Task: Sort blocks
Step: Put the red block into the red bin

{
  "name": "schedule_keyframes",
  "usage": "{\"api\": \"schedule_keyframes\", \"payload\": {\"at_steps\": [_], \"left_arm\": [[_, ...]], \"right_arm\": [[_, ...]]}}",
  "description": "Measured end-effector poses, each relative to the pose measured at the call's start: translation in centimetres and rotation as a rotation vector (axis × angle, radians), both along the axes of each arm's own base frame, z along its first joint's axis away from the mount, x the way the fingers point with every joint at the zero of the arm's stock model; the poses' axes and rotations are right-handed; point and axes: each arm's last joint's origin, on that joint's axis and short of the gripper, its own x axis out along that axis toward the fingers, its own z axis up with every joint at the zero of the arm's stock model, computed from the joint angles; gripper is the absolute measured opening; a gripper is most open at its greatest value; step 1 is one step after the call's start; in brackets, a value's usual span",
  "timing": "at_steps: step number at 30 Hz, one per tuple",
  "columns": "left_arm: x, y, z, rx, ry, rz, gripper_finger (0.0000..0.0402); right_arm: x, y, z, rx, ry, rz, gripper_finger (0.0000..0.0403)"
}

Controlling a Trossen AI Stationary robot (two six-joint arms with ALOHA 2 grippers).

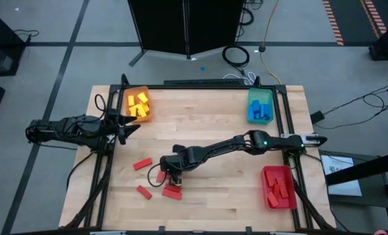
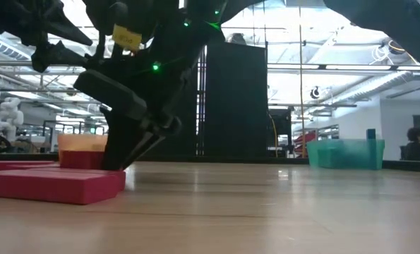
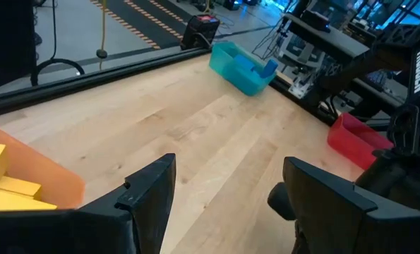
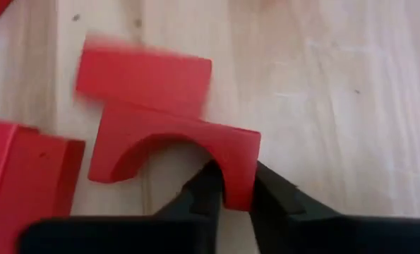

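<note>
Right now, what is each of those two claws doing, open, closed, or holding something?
Left end effector: open, holding nothing, beside the orange tray.
Right end effector: closed on a red arch-shaped block.

Two dark, matte-black jointed arms, the right arm [image 1: 233,146] bearing small green indicator lights and, in the low view, a yellow label on its wrist housing [image 2: 127,37], each ending in a gripper with two black, wedge-shaped fingers [image 3: 152,194], with black cabling trailing from the bases.
</note>
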Motion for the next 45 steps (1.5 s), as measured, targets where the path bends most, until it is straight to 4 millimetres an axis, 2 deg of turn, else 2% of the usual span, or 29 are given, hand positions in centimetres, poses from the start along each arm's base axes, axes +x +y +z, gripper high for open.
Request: {"api": "schedule_keyframes", "payload": {"at_steps": [3,6,9,13,19,24,31,34,37,40,42,45], "left_arm": [[0.0,0.0,0.0,0.001,0.0,0.003,0.0258],[0.0,0.0,0.0,0.002,-0.001,0.005,0.0258],[0.0,0.0,0.0,0.002,-0.002,0.007,0.0258],[0.0,0.0,0.0,0.003,-0.001,0.008,0.0258],[0.0,0.0,0.0,0.004,0.0,0.011,0.0258],[0.0,0.0,0.0,0.0,-0.003,0.013,0.0258],[0.0,0.0,0.0,-0.001,-0.005,0.014,0.0258],[0.0,0.0,0.0,-0.002,-0.005,0.014,0.0258],[0.0,0.0,0.0,-0.002,-0.006,0.014,0.0258],[0.0,0.0,0.0,-0.003,-0.007,0.014,0.0258],[0.0,0.0,0.0,-0.003,-0.008,0.014,0.0258],[0.0,0.0,0.0,-0.003,-0.007,0.015,0.0258]], "right_arm": [[-0.1,0.0,0.2,0.022,0.008,-0.051,0.0013],[-0.2,-0.1,0.4,0.039,0.013,-0.076,0.0018],[-0.5,-0.1,1.5,0.051,0.027,-0.095,0.0011],[-1.2,-0.3,4.7,0.047,0.038,-0.102,0.0006],[-3.9,-0.4,11.4,0.008,0.055,-0.116,0.0003],[-8.4,0.0,18.3,-0.024,0.027,-0.185,0.0002],[-17.3,1.8,24.8,-0.08,0.117,-0.311,0.0002],[-20.6,3.6,27.1,-0.011,0.037,-0.297,0.0002],[-23.5,5.1,28.3,0.05,0.006,-0.336,0.0002],[-26.4,6.5,28.7,0.094,-0.028,-0.395,0.0002],[-27.8,7.3,28.4,0.13,-0.035,-0.458,0.0002],[-29.7,8.7,26.8,0.153,0.005,-0.521,0.0001]]}}
